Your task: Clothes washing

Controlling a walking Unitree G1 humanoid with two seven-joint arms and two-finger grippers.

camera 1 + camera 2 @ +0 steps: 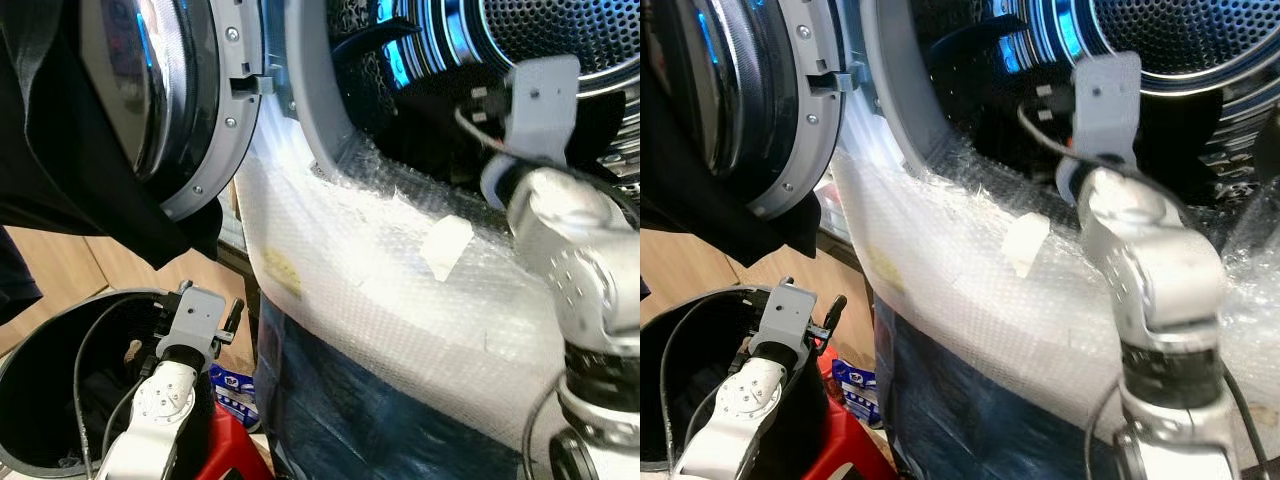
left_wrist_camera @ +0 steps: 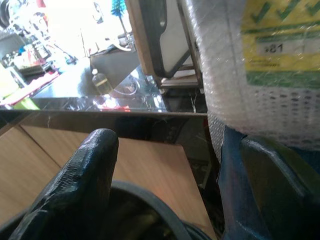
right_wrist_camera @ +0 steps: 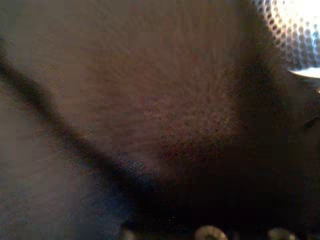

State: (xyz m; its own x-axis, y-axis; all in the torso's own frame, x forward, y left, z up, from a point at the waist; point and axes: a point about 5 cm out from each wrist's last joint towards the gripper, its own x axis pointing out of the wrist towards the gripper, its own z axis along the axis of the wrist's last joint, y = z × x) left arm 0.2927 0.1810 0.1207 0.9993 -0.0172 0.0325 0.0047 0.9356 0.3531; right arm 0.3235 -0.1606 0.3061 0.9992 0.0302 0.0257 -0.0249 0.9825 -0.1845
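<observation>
Inside the washing machine's drum [image 1: 560, 40], past the open round door [image 1: 190, 110], the right tool [image 1: 470, 110] reaches in among dark clothes [image 1: 420, 120] lying at the drum's mouth; the right wrist view is pressed up against dark, blurred fabric [image 3: 150, 125] with the perforated drum wall at one corner, so the fabric lies right at the tool, but whether its fingers are apart or clamped on cloth cannot be told. Bubble wrap [image 1: 400, 270] covers the machine's front below the opening. Down at the robot's left, the left tool [image 1: 232, 318] hangs over the rim of a dark laundry basket [image 1: 40, 340], its two black fingers [image 2: 80, 180] standing apart and holding nothing, well away from the clothes in the drum. More dark items rest in the basket's bottom.
</observation>
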